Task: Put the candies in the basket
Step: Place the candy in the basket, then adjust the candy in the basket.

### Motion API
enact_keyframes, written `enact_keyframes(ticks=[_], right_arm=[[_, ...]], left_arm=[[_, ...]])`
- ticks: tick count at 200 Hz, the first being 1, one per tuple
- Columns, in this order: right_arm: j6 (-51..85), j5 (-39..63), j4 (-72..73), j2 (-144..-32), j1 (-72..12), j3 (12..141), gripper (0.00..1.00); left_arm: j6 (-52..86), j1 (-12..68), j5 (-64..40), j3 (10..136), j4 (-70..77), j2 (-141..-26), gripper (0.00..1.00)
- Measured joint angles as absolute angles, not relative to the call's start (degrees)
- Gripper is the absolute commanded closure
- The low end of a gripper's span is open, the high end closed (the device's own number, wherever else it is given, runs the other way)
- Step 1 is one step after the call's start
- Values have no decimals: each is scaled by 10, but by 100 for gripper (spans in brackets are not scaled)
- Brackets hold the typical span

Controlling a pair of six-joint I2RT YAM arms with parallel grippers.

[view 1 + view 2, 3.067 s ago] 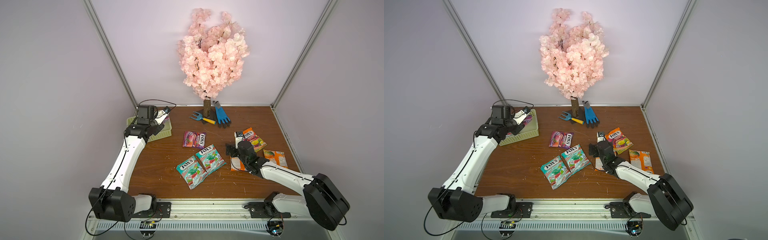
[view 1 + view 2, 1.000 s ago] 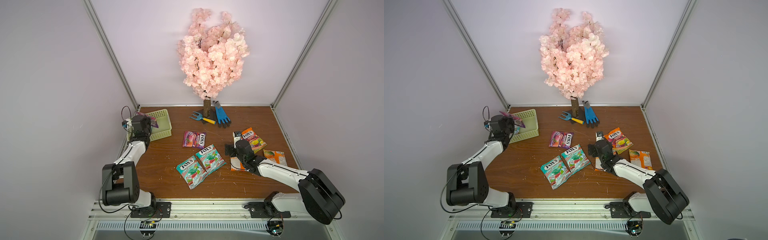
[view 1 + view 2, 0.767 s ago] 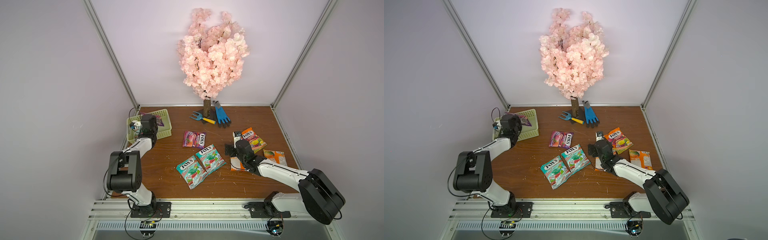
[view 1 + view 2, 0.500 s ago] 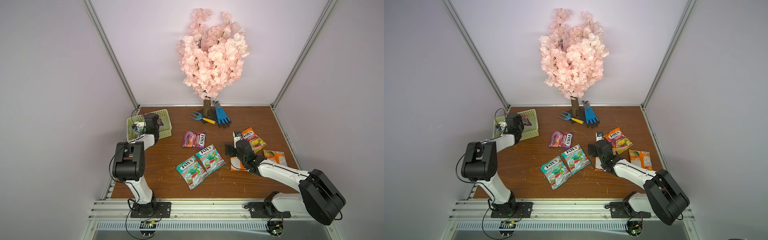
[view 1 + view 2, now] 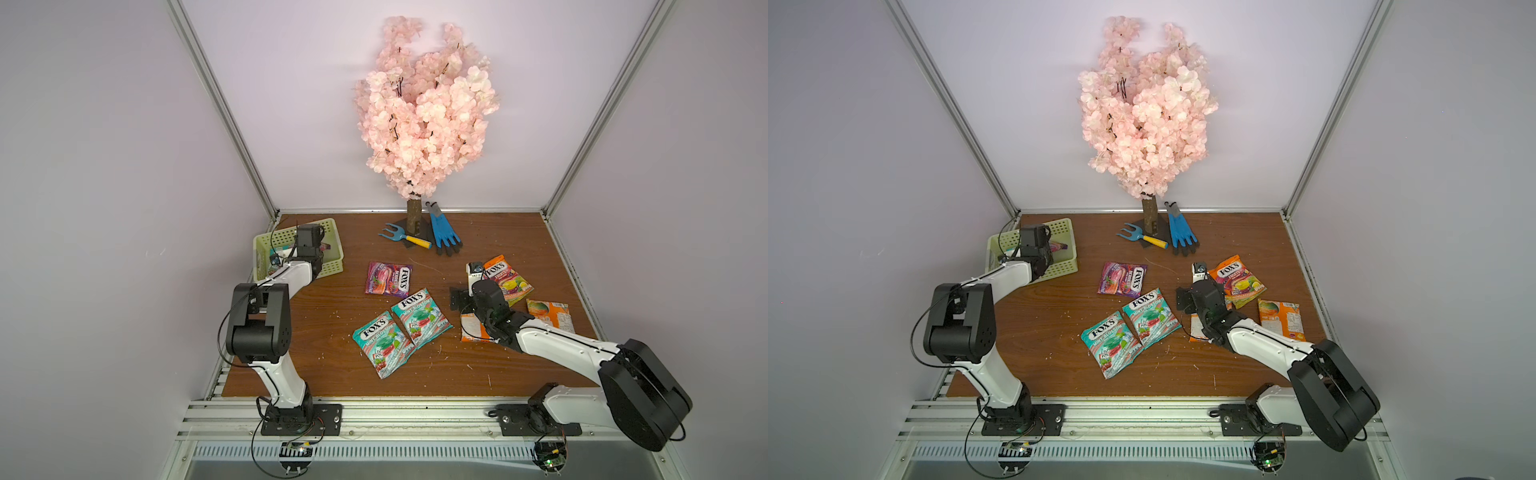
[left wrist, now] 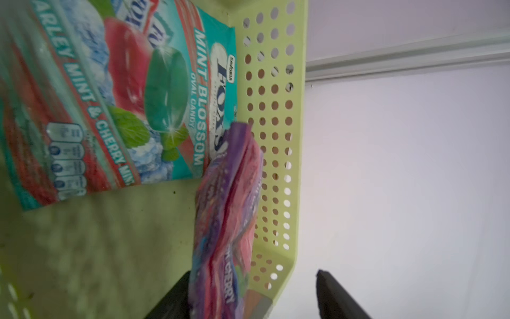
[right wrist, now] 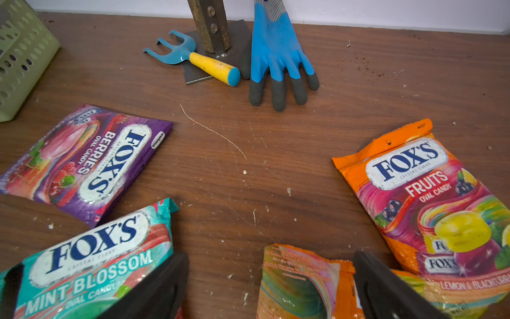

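The pale green basket (image 5: 330,269) (image 6: 276,110) stands at the far left. My left gripper (image 6: 254,276) (image 5: 309,249) is inside it, open. A purple candy bag (image 6: 229,207) stands on edge against one finger, free of the other, beside a teal bag (image 6: 124,96) lying flat. On the table lie a purple bag (image 5: 388,278), two teal bags (image 5: 419,318) (image 5: 382,347), an orange fruits bag (image 5: 507,280) and a face-down orange bag (image 5: 550,313). My right gripper (image 7: 269,276) (image 5: 473,305) hangs open over another face-down orange bag (image 7: 300,281).
A pink blossom tree (image 5: 419,116) stands at the back middle on a metal foot. Beside it lie a blue garden fork with a yellow handle (image 5: 405,237) and a blue glove (image 5: 444,235). Walls close in on three sides. Crumbs dot the brown table (image 5: 332,374).
My left arm swung in over the basket and lowered into it with the purple bag, then its jaws opened off the bag. The right arm has stayed put.
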State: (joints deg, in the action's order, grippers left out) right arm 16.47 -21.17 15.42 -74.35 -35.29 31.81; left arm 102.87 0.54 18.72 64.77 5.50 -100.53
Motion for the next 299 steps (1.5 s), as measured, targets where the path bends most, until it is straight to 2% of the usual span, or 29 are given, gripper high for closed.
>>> enact_keyframes(ticks=[32,65,74,85,93,105,129,171,240,299], right_arm=[[165,-211,154,-742,-353,318,1],[165,-209,154,-742,-353,318,1],[165,-208,154,-742,-353,318,1],[165,-208,154,-742,-353,318,1],[165,-207,154,-742,-353,318,1],[165,-208,154,-742,-353,318,1],[165,-208,154,-742,-353,318,1],[165,-208,154,-742,-353,318,1],[165,-208,154,-745,-353,318,1],[165,-208,154,-745,-353,318,1]], left_arm=[[981,0,178,740,-110,-995,21],[858,-16,171,885,-270,-997,23],[814,-22,168,893,-280,-987,25],[729,-36,138,893,-276,-978,34],[658,-53,108,892,-260,-974,35],[552,-83,62,880,-223,-970,30],[374,-127,9,871,-212,-976,27],[183,-142,-29,940,-263,-1079,25],[96,-142,-51,930,-314,-1173,26],[105,-142,-119,912,-302,-1185,41]])
